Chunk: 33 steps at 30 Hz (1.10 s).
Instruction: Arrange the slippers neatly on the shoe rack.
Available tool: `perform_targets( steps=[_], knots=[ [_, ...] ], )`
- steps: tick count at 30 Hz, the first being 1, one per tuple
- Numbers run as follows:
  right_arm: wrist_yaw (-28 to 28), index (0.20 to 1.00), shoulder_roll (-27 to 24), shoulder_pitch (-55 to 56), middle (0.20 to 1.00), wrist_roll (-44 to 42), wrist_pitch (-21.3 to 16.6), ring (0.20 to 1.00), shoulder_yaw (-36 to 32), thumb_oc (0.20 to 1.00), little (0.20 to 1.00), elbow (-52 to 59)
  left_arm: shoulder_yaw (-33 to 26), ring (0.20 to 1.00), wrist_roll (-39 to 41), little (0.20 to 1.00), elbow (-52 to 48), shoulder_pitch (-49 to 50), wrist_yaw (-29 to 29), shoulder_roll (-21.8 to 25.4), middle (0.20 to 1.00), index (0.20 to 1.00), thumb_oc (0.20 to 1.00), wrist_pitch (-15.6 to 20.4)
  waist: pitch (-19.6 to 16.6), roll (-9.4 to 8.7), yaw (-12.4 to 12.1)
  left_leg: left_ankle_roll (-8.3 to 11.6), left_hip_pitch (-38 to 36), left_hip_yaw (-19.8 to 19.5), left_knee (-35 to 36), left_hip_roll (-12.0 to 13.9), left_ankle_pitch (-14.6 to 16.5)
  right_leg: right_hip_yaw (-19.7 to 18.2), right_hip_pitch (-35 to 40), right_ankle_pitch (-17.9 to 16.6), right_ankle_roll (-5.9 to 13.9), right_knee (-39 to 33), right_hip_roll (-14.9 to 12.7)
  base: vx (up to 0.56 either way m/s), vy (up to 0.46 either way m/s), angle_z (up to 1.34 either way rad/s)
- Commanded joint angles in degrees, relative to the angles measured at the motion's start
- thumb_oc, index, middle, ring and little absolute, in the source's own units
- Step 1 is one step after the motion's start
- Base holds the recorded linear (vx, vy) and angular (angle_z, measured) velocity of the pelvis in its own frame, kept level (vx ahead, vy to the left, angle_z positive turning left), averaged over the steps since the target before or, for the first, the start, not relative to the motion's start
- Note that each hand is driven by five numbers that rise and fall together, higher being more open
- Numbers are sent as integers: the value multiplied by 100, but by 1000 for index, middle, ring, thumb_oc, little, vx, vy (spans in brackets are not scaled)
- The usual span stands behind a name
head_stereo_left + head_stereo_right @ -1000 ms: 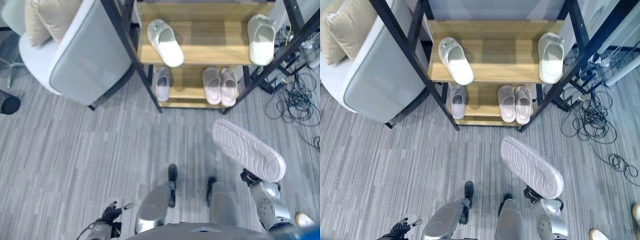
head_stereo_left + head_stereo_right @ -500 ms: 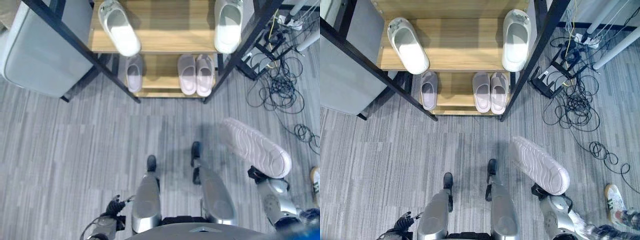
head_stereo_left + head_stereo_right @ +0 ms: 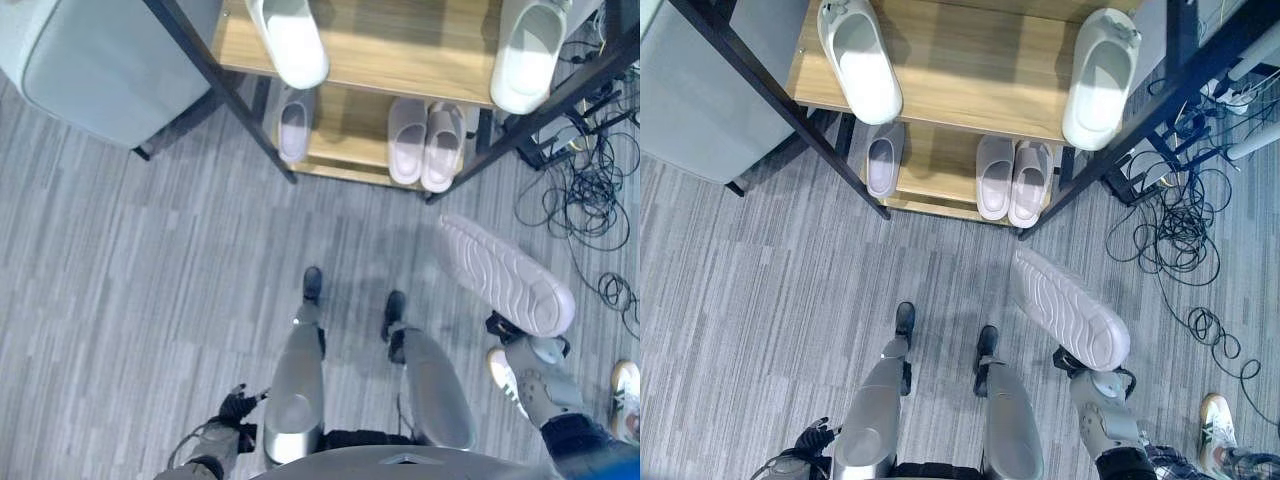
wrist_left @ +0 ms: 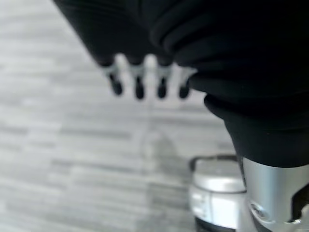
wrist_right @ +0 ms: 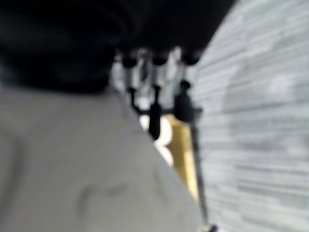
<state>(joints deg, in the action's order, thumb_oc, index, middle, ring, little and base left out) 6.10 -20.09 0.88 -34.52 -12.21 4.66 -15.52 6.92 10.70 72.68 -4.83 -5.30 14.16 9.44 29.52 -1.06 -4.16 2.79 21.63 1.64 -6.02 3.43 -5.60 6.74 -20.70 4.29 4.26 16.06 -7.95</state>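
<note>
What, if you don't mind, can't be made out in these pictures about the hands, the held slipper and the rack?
- Right hand: in the eye views, the held slipper covers its fingers; the right wrist view is blurred.
- Held slipper: sole faces the camera, so its upper is hidden.
- Rack: cut by the top edge, so its back is unseen.
- Lower shelf: the upper shelf hides its rear.
- Left hand: too small for detail.

Slipper [image 3: 505,277] is covering most of the right hand [image 3: 503,327], so its grip is hidden; shoe rack [image 3: 400,45] top is running off-frame beyond it.
</note>
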Motion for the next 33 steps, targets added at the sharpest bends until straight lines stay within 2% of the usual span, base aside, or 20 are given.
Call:
perform_targets(
  steps=[1, 2, 5, 7, 9, 10, 11, 12, 15, 18, 19, 23, 24, 25, 26, 29, 31, 32, 33],
  knots=[
    [85, 200, 41, 14, 200, 73, -245, 200, -49, 200, 200, 506, 6, 1000, 163, 1000, -337, 112, -152, 285, 1000, 1000, 1000, 54, 28, -90, -53, 21, 406, -327, -438, 13, 392, 29, 753, -140, 518, -218, -499, 69, 134, 13],
    [85, 200, 41, 9, 200, 73, -244, 200, -51, 200, 200, 505, 6, 1000, 163, 1000, -337, 106, -152, 284, 1000, 1000, 1000, 54, 28, -85, -50, 21, 415, -332, -430, 14, 377, 34, 747, -152, 518, -225, -495, 67, 144, 20],
    [154, 200, 112, -17, 200, 50, -281, 200, -62, 200, 200, 367, 70, 1000, 161, 1000, -374, 139, -188, 320, 1000, 1000, 1000, 68, 28, -74, -13, -97, 533, -321, -620, -93, 564, 132, 439, -397, 538, 371, -642, 57, 114, 24],
    [257, 200, 77, -49, 200, 210, -297, 200, -69, 200, 200, 350, 125, 1000, 135, 1000, -400, 169, -181, 343, 1000, 1000, 1000, 53, 28, -43, -43, -110, 598, -306, -737, -108, 694, 268, 327, -429, 541, 470, -712, 79, 72, 23],
    [456, 200, -47, -292, 200, 486, -318, 200, -49, 200, 200, 165, 216, 1000, 177, 1000, -475, 168, -211, 331, 1000, 1000, 1000, 89, 28, -23, -59, -93, 745, -305, -804, -120, 740, 446, 53, -450, 501, 212, -749, 74, 8, 0],
    [637, 200, -149, -659, 200, 622, -330, 200, 51, 200, 200, -184, 328, 1000, 278, 1000, -554, 94, -217, 344, 1000, 1000, 1000, 133, 28, -40, -24, -83, 868, -292, -877, -150, 820, 525, -225, -508, 499, -214, -703, 99, -101, -12],
    [723, 200, -213, -736, 200, 674, -318, 200, 24, 200, 200, -207, 407, 1000, 240, 1000, -628, 95, -179, 338, 1000, 1000, 1000, 102, 28, -41, -36, -83, 1053, -367, -1135, -228, 879, 408, -194, -480, 544, -533, -689, 73, -102, -12],
    [723, 200, -213, -737, 200, 674, -318, 200, 24, 200, 200, -208, 407, 1000, 240, 1000, -629, 95, -180, 338, 1000, 1000, 1000, 101, 28, -34, -34, -83, 1062, -373, -1151, -224, 887, 414, -191, -481, 543, -536, -684, 7, -65, -4],
    [864, 200, -307, -979, 200, 851, -382, 200, -15, 200, 200, -217, 449, 1000, 379, 1000, -832, -23, -236, 283, 1000, 1000, 1000, 201, 28, 31, 22, -98, 1423, -454, -1299, -302, 922, 71, -628, -524, 546, -409, -516, -26, -14, 28],
    [993, 200, -316, -1174, 200, 965, -438, 200, -22, 200, 200, -205, 568, 1000, 414, 1000, -1064, -41, -294, 265, 1000, 1000, 1000, 277, 28, 60, -7, -86, 1714, -486, -1399, -277, 902, 152, -870, -528, 507, -299, -513, -1, -71, 4],
    [1152, 200, -423, -1349, 200, 999, -535, 200, -59, 200, 200, -178, 757, 1000, 441, 1000, -1515, -16, -340, 298, 1000, 1000, 1000, 354, 28, 113, -62, -37, 1923, -570, -1556, -240, 1065, 199, -1105, -238, 509, 30, -459, 52, -110, 12],
    [1589, 200, -775, -2011, 200, 1709, -464, 200, -25, 200, 200, -155, 642, 1000, 930, 1000, -2043, -161, -520, 423, 1000, 1000, 1000, 518, 28, 213, -169, -58, 2782, -747, -2173, -295, 1233, 209, -1919, 124, 459, 832, -467, 0, -59, 34],
    [1888, 200, -1061, -2516, 200, 2301, -294, 200, 55, 200, 200, -238, 635, 1000, 1088, 1000, -2171, -239, -610, 450, 1000, 1000, 1000, 567, 28, 257, -216, -99, 3244, -786, -2541, -332, 1328, 180, -2375, 278, 416, 1277, -489, -20, 11, 22],
    [2001, 200, -1209, -2751, 200, 2565, -218, 200, 103, 200, 200, -273, 639, 1000, 1161, 1000, -2213, -283, -617, 456, 1000, 1000, 1000, 582, 28, 276, -239, -119, 3407, -813, -2679, -346, 1380, 176, -2561, 342, 405, 1443, -501, -18, 15, 19],
    [2008, 200, -1212, -2773, 200, 2570, -218, 200, 112, 200, 200, -283, 632, 1000, 1163, 1000, -2212, -295, -616, 452, 1000, 1000, 1000, 582, 28, 278, -234, -119, 3434, -813, -2704, -347, 1390, 173, -2588, 353, 405, 1468, -502, -5, 24, 20],
    [2432, 200, -1719, -3972, 200, 3189, 126, 200, 366, 200, 200, -851, 793, 1000, 1254, 1000, -2257, -409, -666, 487, 1000, 1000, 1000, 628, 28, 392, -344, -185, 4170, -838, -3255, -425, 1526, 103, -3362, 601, 337, 2176, -555, 7, 32, 13],
    [2573, 200, -1876, -4537, 200, 3222, 241, 200, 490, 200, 200, -1201, 890, 1000, 1279, 1000, -2303, -435, -681, 522, 1000, 1000, 1000, 627, 28, 454, -404, -217, 4473, -861, -3490, -465, 1591, 84, -3678, 703, 308, 2474, -609, 34, 49, 10],
    [2724, 200, -2179, -5443, 200, 3227, 364, 200, 807, 200, 200, -1797, 1064, 1000, 1364, 1000, -2402, -429, -661, 570, 1000, 1000, 1000, 650, 28, 538, -467, -237, 4885, -870, -3774, -516, 1669, 14, -4120, 841, 270, 2835, -688, 55, 56, 16],
    [2778, 200, -2242, -5676, 200, 3176, 377, 200, 864, 200, 200, -1971, 1114, 1000, 1359, 1000, -2391, -433, -653, 590, 1000, 1000, 1000, 654, 28, 550, -495, -246, 4985, -873, -3839, -530, 1688, 1, -4217, 879, 255, 2922, -721, 65, 66, 14]
  ],
)
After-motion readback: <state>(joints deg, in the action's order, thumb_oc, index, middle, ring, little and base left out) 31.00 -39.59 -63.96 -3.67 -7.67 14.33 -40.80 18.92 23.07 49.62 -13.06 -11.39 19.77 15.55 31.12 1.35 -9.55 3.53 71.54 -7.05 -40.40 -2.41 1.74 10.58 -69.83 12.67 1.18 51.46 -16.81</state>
